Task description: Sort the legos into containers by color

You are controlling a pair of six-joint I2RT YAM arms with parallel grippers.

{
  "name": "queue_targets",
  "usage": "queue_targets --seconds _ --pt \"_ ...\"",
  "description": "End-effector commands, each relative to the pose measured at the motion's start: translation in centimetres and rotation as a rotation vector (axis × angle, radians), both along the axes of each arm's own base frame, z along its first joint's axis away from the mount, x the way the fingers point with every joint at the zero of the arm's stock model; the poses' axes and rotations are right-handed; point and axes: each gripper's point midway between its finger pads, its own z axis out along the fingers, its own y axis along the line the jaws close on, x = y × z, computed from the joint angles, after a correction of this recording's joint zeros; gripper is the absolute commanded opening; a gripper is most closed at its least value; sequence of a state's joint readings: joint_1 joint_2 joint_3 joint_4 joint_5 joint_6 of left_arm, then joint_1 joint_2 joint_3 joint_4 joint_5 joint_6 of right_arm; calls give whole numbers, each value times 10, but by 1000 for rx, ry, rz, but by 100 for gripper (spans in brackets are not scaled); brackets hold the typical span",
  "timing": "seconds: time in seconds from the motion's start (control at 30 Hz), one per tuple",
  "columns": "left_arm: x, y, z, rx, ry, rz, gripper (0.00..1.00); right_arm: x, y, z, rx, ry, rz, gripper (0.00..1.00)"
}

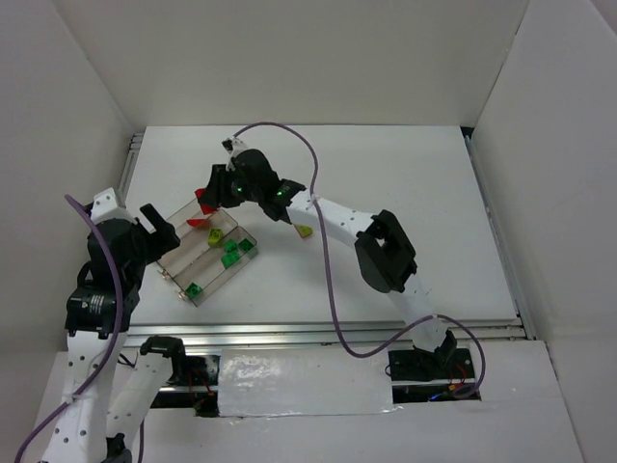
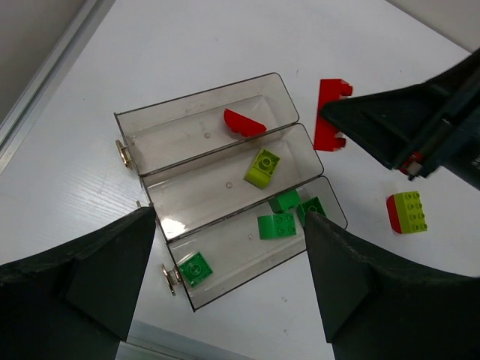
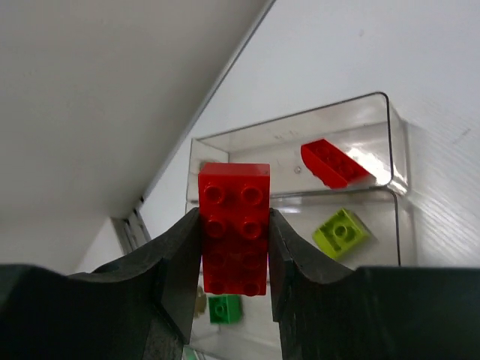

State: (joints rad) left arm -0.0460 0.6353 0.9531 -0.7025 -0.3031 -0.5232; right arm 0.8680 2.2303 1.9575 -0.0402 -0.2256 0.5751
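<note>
Held: red brick point(image 3: 233, 196), clamped between right gripper point(image 3: 234, 247) jaws, near tray point(image 3: 390, 135) end. Unladen: left gripper point(image 2: 229, 225), jaws wide, above tray.

Table: I see a flat white top point(image 1: 405, 212), matte, with a faint grain.
Walls: plain white panels point(image 1: 289, 58) box it in at back, left and right.
Edges: aluminium rails point(image 1: 318, 333) along the near and left sides.
Light: even and soft on my feeds.

A white table point(image 1: 405, 193) stands between white walls point(image 1: 289, 58); metal rails point(image 1: 241, 333), perhaps aluminium, line its near edge.
</note>
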Motion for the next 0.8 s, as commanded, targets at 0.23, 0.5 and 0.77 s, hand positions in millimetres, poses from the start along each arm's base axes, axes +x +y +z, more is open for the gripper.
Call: queue_targets --seconds 0.23,0.5,0.77 --pt "-1 6 16 9 -74 20 93 34 70 7 299 59 -172 12" --pt "-1 0 17 4 -82 -17 94 35 82 -18 306 122 -177 55" --pt "0 -2 17 3 -82 -29 94 34 78 0 273 61 -169 100"
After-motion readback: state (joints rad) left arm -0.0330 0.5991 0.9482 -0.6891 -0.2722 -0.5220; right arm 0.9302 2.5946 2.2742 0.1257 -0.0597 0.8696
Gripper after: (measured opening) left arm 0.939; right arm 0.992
